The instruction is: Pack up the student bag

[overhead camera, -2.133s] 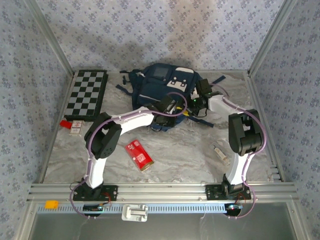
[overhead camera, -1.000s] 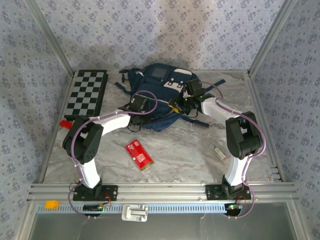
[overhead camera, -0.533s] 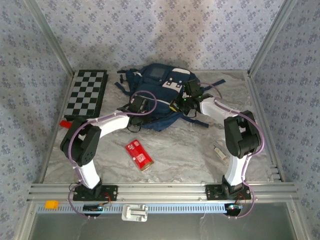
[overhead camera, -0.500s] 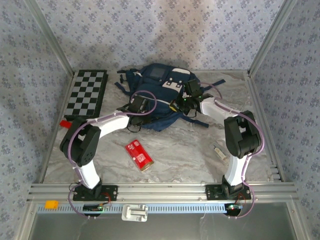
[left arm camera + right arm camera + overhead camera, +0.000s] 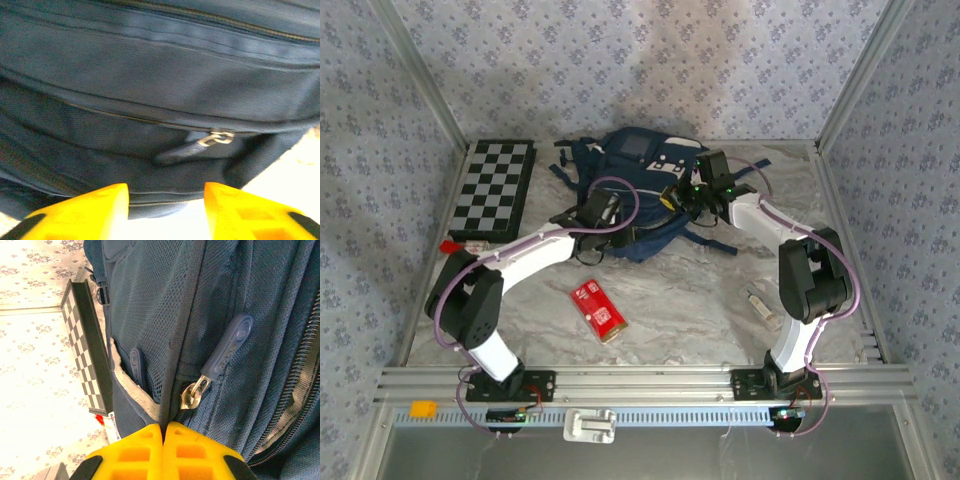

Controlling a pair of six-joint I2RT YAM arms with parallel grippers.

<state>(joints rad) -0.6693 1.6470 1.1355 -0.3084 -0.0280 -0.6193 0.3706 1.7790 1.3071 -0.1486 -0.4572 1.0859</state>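
- Since half a second ago the left arm's elbow has swung lower and further left. The right arm's wrist has lifted toward the far side of the student bag (image 5: 638, 178), which has not shifted. The left fingers (image 5: 112, 202) have spread over the last second.
- Nearest, an orange block (image 5: 422, 408) sits on the front rail.
- On the desk (image 5: 700, 300), a red box (image 5: 597, 308) lies flat between the two arms, well apart from the bag.
- A small clear item (image 5: 760, 303) lies near the right arm's upright link; it is too small to tell what it is.
- At the left edge, a small red piece (image 5: 450, 246) and a pale pack (image 5: 471, 256) lie just beside the near end of the checkerboard (image 5: 495, 187).
- The left fingers stand moderately apart with nothing between them. They face the bag's near-left side, where a dark zip pull (image 5: 192, 148) hangs from a closed zip.
- The right fingers (image 5: 163, 440) are pressed together tip to tip against the bag's right side, on a seam in the mesh fabric. Whether they pinch cloth cannot be told.
- Just past the right fingers, a blue rubber pull (image 5: 230, 345) stands up from a metal slider (image 5: 192, 393).
- The bag lies flat at the far middle of the desk, near the checkerboard's right edge, with dark straps trailing out on both sides.
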